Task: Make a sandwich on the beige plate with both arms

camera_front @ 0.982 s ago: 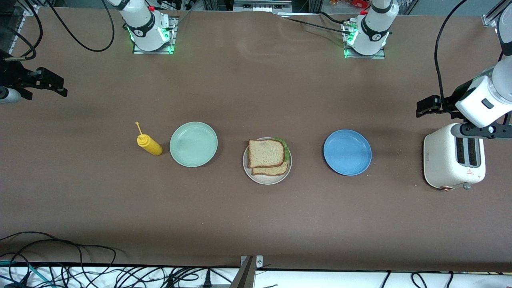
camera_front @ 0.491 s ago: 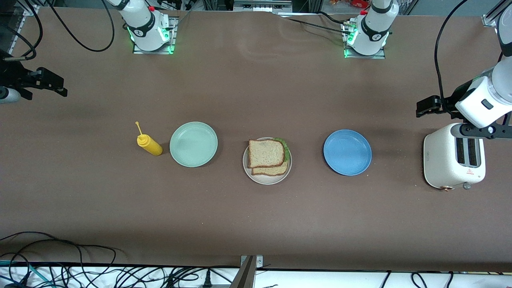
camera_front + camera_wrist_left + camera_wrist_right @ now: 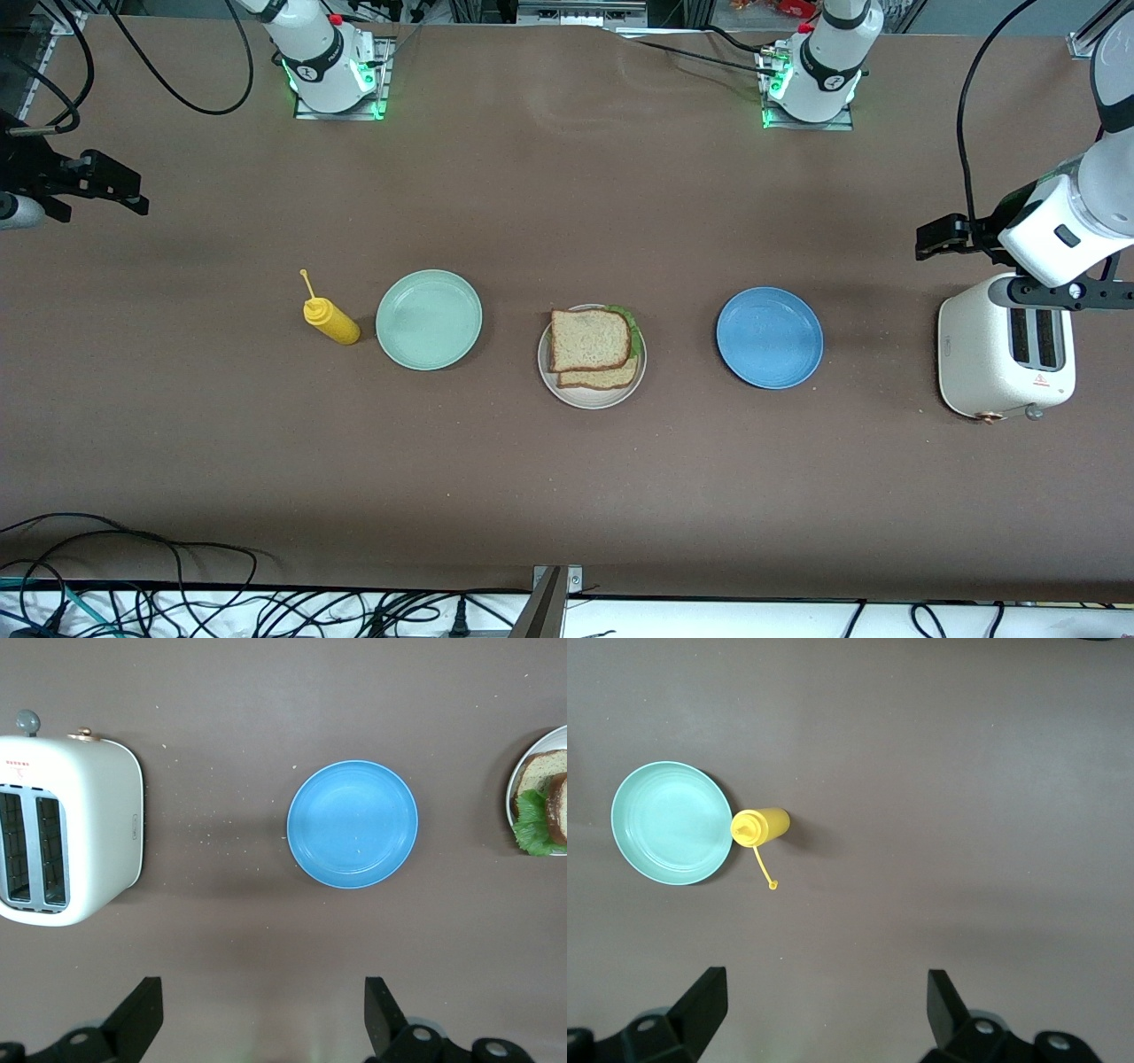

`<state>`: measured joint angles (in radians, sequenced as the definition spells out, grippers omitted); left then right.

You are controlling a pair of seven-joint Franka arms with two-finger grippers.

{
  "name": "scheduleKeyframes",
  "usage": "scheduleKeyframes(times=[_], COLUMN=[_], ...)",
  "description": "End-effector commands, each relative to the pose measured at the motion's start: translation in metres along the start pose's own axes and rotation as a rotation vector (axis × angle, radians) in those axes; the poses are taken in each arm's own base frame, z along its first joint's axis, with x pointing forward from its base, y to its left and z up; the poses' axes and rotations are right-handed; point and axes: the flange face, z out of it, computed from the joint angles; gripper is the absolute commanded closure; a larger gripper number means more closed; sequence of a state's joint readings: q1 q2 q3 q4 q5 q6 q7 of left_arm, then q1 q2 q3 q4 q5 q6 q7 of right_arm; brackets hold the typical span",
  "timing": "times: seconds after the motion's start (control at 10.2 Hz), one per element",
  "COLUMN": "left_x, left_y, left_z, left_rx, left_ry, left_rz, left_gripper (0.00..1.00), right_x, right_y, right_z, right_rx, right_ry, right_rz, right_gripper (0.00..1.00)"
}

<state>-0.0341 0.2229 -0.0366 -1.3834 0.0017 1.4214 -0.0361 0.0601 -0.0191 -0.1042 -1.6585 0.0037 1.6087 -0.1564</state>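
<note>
Hanging idle with jaws spread wide and nothing in them, the left gripper (image 3: 261, 1028) sits over bare table at the left arm's end, up above the toaster (image 3: 1005, 354); its wrist view looks straight down on the toaster and the blue plate (image 3: 353, 824). Right gripper (image 3: 819, 1020) is the same story: wide, empty, parked high over the right arm's end of the table, looking down on the mint plate (image 3: 671, 822) and the yellow mustard bottle (image 3: 762, 827). My read: both arms are pulled out to the ends to keep clear of the middle, i.e. a waiting pose. The sandwich (image 3: 592, 347) sits on the beige plate (image 3: 580, 395) mid-table, between the mint and blue plates. The stack is flat: bottom slice, lettuce, top slice. The top slice is offset, shifted away from the front camera, so the lower slice's edge shows on the camera-side. Lettuce pokes out at the corner toward the left arm's end. Slices are roughly square, so there is no real long axis; edges run about parallel to the table's, slightly rotated. Both side plates are empty, so the assembly looks done.
</note>
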Motion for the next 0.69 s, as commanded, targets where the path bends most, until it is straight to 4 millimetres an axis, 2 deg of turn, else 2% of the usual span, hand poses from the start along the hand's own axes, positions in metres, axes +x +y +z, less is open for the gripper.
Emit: scheduleKeyframes(times=[0.0, 0.59], left_x=[-0.0012, -0.0008], left_y=[0.0007, 0.0025], left_z=[-0.0005, 0.0026], left_rx=[0.04, 0.041], left_ry=[0.001, -0.006], left_rz=[-0.01, -0.007], left_gripper=[0.0, 0.0], right_x=[0.0023, 0.0025], right_y=[0.0012, 0.0005], right_z=[-0.0064, -0.007], right_rx=[-0.011, -0.012], right_ry=[0.011, 0.017], right_rz=[0.008, 0.006], right_gripper=[0.0, 0.0])
